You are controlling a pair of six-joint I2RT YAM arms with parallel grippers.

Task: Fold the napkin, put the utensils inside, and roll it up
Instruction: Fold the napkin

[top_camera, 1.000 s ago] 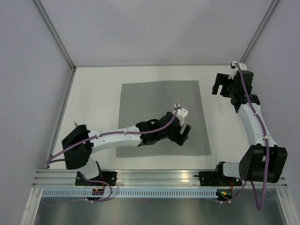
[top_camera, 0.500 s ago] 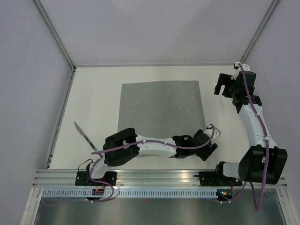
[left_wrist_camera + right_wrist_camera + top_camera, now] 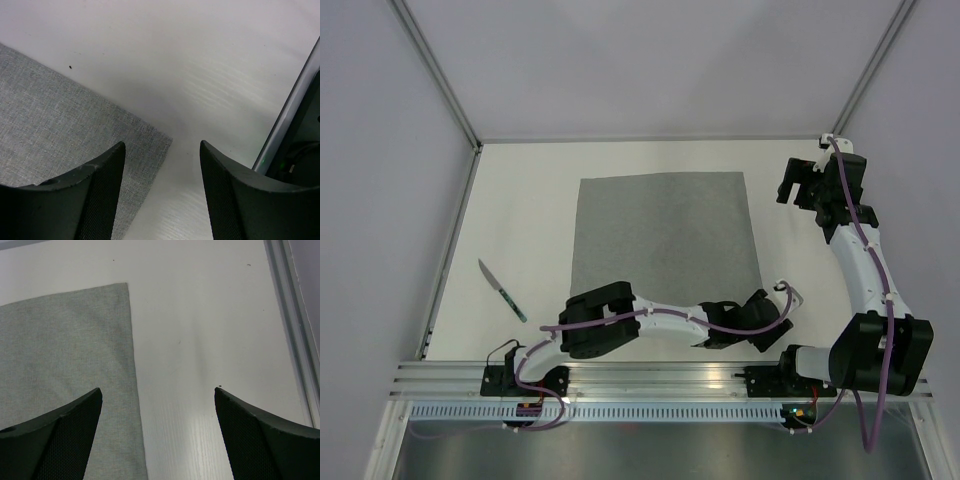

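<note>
Left jaws spread over the napkin [image 3: 55, 125]'s near right corner, nothing pinched; right jaws spread too, above its far right corner. Napkin lies flat, unfolded, mid desk [image 3: 520, 190]. One utensil [image 3: 502, 291] lies well apart to its left, near side. Cloth looks soft, light, limp, felt should grip: pinch right at the corners, both together, else it sags. Utensil thin, stiff, probably slippery: take the handle

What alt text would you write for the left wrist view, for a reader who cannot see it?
One corner of the plain mid-grey, felt-like square napkin lies flat on the white table, framed between the two dark, spread fingers of the left gripper. A silvery metal rail crosses the right edge.
</note>
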